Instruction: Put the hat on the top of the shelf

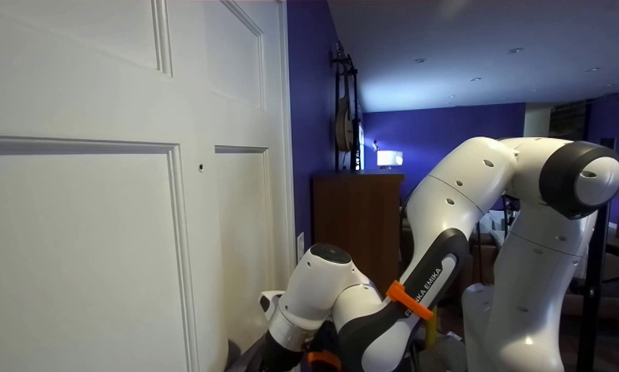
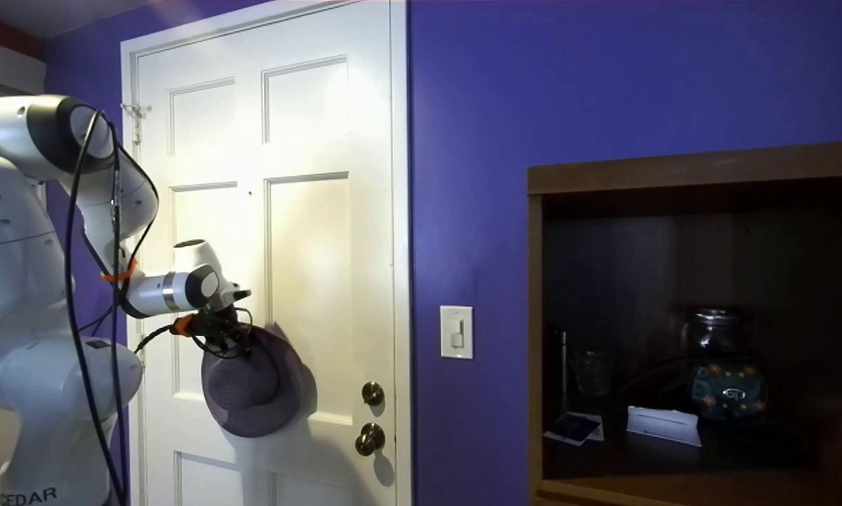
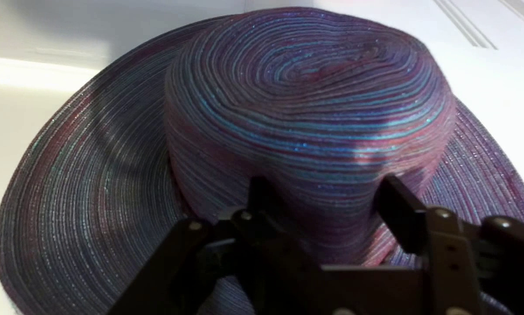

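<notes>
Hand [image 3: 325, 192], fingers apart, hat [image 2: 245, 393] at the fingertips, mostly below it

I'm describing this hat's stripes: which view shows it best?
The wrist view: the hat dominates it, stripes distinct, though the gripper covers part. The exterior views give less: the hat smaller, before the door, or only part of the hat at the bottom edge.
</notes>
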